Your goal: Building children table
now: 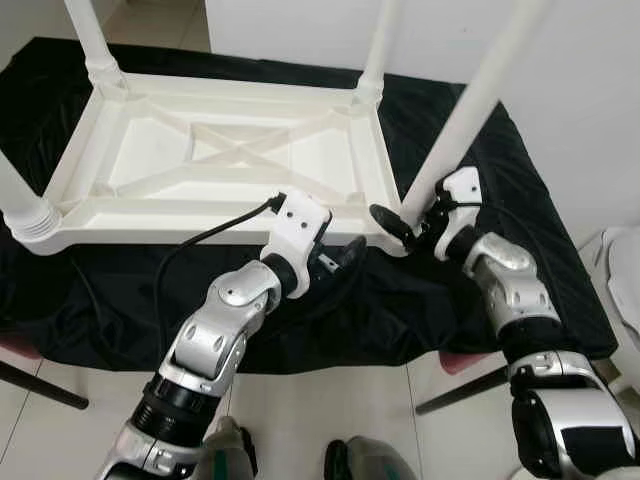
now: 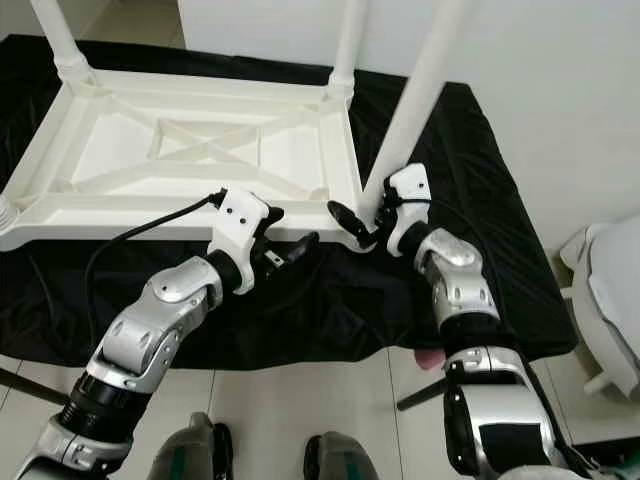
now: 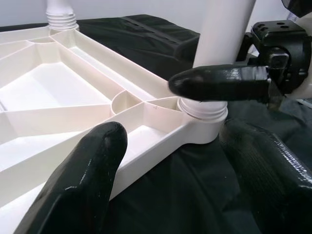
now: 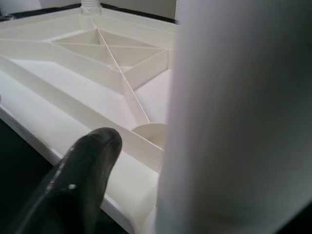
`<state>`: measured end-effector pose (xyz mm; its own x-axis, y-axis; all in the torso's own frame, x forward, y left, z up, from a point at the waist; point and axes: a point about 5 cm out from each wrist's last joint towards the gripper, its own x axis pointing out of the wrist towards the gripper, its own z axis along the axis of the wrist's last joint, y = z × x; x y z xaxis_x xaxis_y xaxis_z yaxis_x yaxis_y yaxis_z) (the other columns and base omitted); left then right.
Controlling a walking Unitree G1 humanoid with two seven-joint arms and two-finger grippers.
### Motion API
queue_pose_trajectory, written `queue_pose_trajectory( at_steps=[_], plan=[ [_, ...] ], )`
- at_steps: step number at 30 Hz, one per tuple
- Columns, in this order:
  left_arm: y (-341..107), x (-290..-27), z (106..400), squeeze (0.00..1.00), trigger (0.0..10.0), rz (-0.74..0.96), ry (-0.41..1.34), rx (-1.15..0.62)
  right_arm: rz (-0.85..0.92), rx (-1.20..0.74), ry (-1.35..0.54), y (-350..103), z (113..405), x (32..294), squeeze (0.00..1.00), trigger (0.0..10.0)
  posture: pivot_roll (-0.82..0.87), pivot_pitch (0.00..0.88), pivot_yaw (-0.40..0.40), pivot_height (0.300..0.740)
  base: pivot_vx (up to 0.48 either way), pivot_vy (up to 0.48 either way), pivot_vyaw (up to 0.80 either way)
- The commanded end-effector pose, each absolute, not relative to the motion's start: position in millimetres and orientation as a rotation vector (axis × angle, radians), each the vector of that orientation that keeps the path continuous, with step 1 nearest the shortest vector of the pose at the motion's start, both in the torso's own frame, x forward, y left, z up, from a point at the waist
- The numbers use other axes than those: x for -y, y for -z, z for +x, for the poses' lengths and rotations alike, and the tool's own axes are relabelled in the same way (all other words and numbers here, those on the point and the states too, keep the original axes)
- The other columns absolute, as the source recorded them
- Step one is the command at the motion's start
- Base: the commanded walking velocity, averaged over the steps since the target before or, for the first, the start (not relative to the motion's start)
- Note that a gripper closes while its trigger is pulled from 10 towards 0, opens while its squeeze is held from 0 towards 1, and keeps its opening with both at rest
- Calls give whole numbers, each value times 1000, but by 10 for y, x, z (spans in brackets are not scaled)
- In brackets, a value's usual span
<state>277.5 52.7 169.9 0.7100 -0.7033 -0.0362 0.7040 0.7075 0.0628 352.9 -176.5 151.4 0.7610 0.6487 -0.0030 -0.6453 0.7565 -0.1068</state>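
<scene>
Two hands at frame center: right hand (image 1: 400, 222) open around white leg (image 1: 470, 110) at tabletop (image 1: 230, 160) corner; left hand (image 1: 345, 258) released.

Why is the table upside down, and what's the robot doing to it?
The robot is building a small white children's table, which lies upside down on a black cloth. Its right gripper is open around the table leg at the near right corner, where the leg sits in its socket. The left gripper hovers open just beside that corner. The other three legs are already standing in their corners.
</scene>
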Motion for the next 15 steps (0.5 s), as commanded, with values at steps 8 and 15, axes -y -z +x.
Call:
queue_pose_trajectory(
  at_steps=[8, 15],
  plan=[
    [-1680, -506, 2733, 0, 10000, 83, 812, -26, -86, -60, -697, -1254, 3505, 1846, 0, 0, -51, 36, -77, 740, 0, 0, 0],
    [-1682, -508, 2735, 0, 10000, 89, 818, -28, -49, -43, -588, -1236, 3519, 1925, 0, 0, -60, 38, -71, 740, 0, 0, 0]
  ],
)
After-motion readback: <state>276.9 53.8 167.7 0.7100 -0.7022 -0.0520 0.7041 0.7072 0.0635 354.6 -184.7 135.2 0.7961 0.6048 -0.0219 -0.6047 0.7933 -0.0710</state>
